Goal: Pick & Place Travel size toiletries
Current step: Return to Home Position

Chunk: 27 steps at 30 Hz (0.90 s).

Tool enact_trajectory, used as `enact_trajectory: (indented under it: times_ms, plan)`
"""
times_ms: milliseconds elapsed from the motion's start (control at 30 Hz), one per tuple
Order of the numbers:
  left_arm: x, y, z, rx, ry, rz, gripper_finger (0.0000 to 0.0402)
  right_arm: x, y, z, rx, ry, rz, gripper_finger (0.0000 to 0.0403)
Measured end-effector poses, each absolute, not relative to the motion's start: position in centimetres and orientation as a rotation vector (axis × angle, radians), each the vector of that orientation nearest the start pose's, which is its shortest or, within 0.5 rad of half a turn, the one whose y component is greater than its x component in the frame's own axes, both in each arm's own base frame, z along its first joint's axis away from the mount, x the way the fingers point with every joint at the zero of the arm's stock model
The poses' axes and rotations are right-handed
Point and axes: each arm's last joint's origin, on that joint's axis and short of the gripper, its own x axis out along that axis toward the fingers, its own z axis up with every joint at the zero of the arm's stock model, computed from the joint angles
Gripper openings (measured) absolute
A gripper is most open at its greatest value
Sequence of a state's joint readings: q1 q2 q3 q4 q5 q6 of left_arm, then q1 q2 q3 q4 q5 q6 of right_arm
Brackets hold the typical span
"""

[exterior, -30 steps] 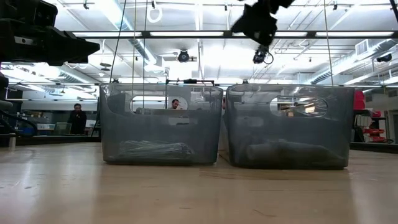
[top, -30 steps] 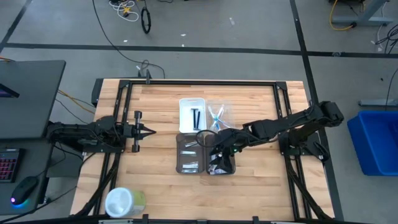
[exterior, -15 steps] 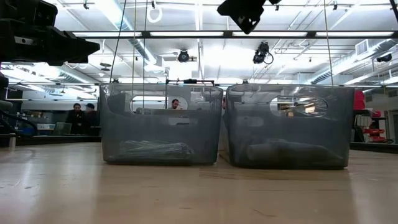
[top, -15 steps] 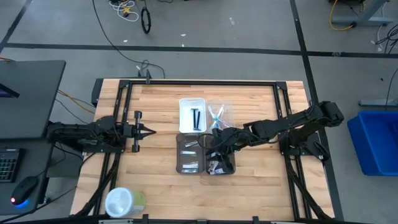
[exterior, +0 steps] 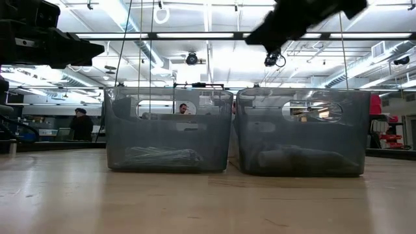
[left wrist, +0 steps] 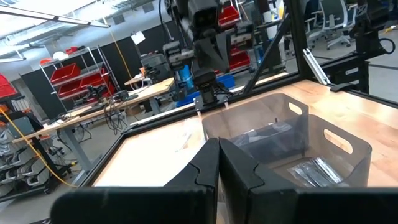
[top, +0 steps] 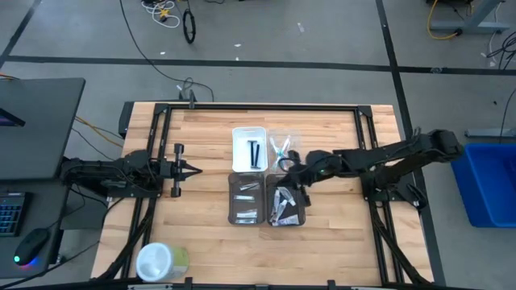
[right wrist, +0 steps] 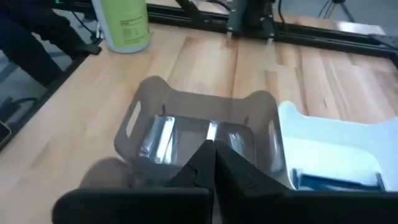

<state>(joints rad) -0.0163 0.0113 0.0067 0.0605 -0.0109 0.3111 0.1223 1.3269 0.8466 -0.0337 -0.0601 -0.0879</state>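
Smoky plastic bins [top: 268, 207] sit side by side mid-counter [top: 201, 145], both already holding wrapped toiletries [top: 245, 208]. More pieces lie in the white tray [top: 241, 139] and in clear packets [top: 284, 146] beyond. The right claw [top: 292, 171], pinched empty, hovers there; the left claw [top: 196, 168], also pinched, waits left.
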Motion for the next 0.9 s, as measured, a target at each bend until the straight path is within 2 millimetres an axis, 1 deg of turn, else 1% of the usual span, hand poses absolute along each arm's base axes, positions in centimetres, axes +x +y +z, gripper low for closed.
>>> enact_trajectory:
  times_ms: [233, 467, 700, 900]
  plan:
    - [9.8, -0.1, 17.1, 0.310, -0.057, 0.003, 0.0016, 24.3, 2.7, 22.7, -0.102, 0.419, 0.182, 0.0005]
    - [9.8, -0.1, 17.1, 0.310, -0.057, 0.003, 0.0016, 20.6, 2.3, 21.1, -0.104, 0.392, 0.167, 0.0005]
    - [9.8, -0.1, 17.1, 0.310, -0.057, 0.004, 0.0016, 17.8, 1.4, 19.5, -0.105, 0.374, 0.114, 0.0006]
    - [9.8, -0.1, 17.1, 0.310, -0.056, 0.003, 0.0016, 16.0, 0.8, 18.2, -0.099, 0.351, 0.082, 0.0008]
